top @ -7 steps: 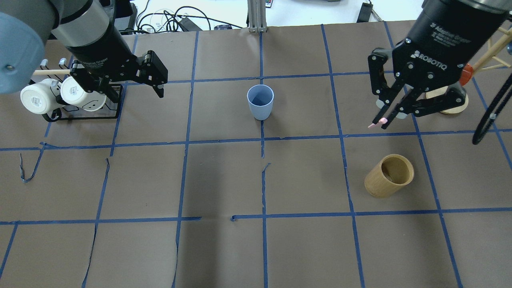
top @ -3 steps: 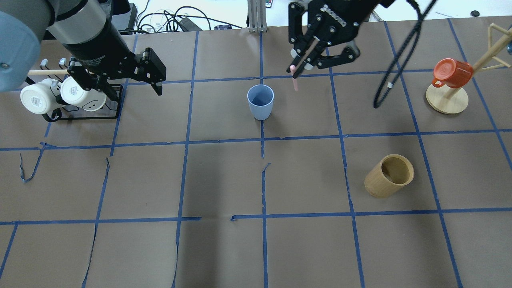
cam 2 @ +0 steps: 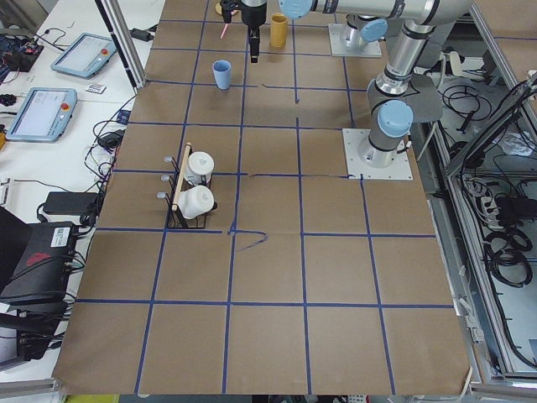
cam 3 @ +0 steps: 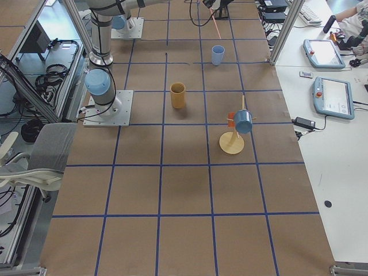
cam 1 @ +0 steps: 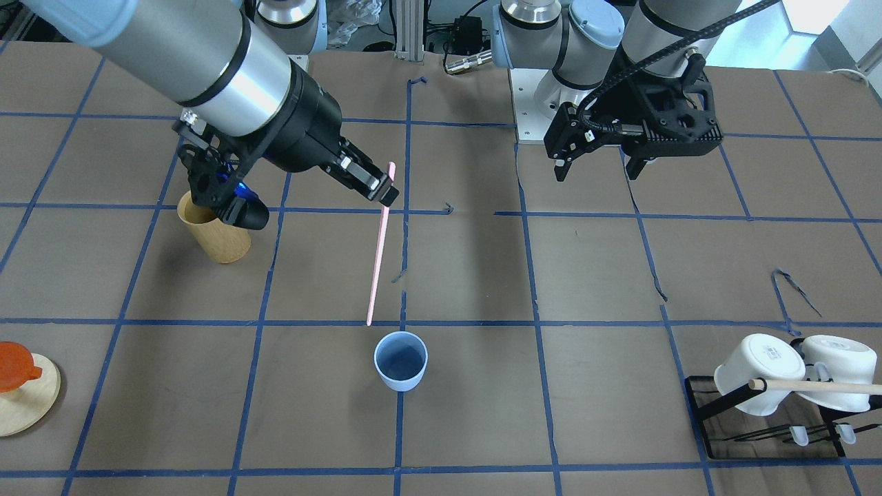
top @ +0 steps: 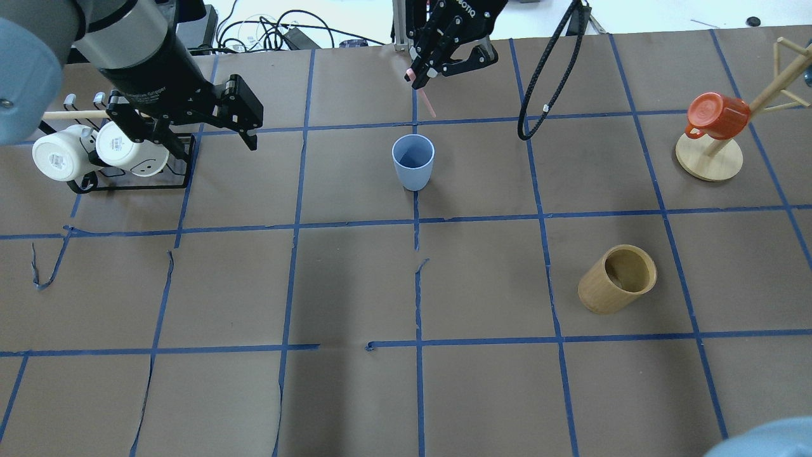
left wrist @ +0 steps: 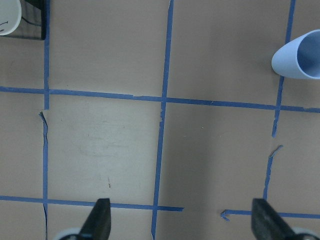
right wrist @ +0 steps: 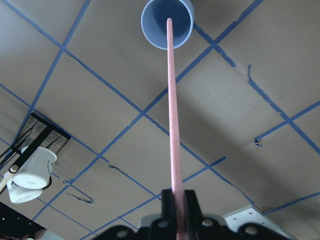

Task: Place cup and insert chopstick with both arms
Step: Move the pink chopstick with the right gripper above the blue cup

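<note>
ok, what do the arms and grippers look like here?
Right arm and left arm: silver tubes, pale blue joint caps, black wrists. Right gripper and left gripper: black, two fingers, white lettering. Black braided cable loops off the right wrist.

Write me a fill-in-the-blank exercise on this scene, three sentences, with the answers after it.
The right gripper is shut on a chopstick coloured ____. The left gripper holds nothing and is ____. The blue cup stands upright, and its inside is ____.
Missing words: pink; open; empty.
</note>
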Tool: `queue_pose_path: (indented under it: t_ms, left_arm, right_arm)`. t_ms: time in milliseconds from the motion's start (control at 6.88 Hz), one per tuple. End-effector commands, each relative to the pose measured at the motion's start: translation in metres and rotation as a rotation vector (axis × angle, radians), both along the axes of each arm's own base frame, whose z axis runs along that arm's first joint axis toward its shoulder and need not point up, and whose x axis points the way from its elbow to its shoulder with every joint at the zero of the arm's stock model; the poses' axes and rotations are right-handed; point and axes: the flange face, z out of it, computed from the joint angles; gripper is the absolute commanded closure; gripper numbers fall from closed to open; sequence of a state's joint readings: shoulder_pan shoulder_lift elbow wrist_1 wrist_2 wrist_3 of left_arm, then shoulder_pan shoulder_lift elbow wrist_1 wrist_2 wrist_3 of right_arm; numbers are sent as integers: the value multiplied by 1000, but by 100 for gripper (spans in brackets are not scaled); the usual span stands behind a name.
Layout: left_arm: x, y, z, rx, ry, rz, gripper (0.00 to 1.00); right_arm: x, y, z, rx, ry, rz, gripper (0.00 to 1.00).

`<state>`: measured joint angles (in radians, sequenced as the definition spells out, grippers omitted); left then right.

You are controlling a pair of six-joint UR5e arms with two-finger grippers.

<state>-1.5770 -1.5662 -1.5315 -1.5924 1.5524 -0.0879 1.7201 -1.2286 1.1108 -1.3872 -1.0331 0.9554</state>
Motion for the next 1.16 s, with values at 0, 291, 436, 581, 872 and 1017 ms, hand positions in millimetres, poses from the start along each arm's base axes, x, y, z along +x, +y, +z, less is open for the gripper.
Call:
queue_pose_path:
  t_ms: [0,291,436,581,872,1017]
  left_arm:
    - [0,0,0,-1,0,-2,0]
    - [0,0,1,-2,-2,-2,0]
    - [0,0,1,-2,-2,-2,0]
    - [0,0,1,-2,-2,-2,0]
    - [0,0,1,-2,-2,-2,0]
    - [0,0,2,-2,-3,-2,0]
  right_arm:
    - [6,-15,-27,49,4,-35,100]
    - [8,-16,-45,72,5,-33,100]
    - [11,-19,-60,74,5,-33,100]
    - [14,-18,-64,79,2,-36,100]
    - [25,-22,-76,88,-25,-28,100]
    - [26,-24,-80,83,-18,-24,100]
